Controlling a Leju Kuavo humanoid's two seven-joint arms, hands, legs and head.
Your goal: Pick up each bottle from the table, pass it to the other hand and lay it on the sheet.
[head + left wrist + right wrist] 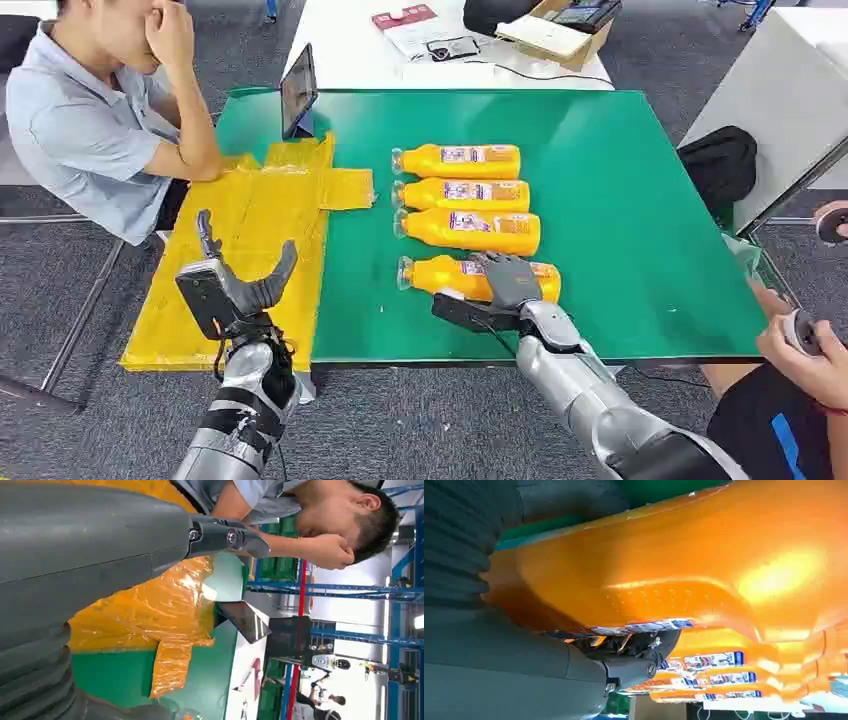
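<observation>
Orange plastic bottle nearest me (pixel 445 276), lying on green table (pixel 620 200): my right hand (pixel 510 280) wraps it. My left hand (pixel 235 285), fingers spread, empty, hovers over yellow plastic sheet (pixel 260 220). Grey carpet floor (pixel 400 420).

Printed labels on the four orange bottles (pixel 470 195), too small and blurred to read, no other legible text

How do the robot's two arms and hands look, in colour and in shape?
Both arms are silver metal tubes with rounded joints. The left arm has black bands and a thin black cable near the wrist. The left hand has a dark grey palm and fingers, with a black box at the wrist. The right hand is dark grey, on a black wrist block. Up close, grey ribbed covers sit behind both hands.
</observation>
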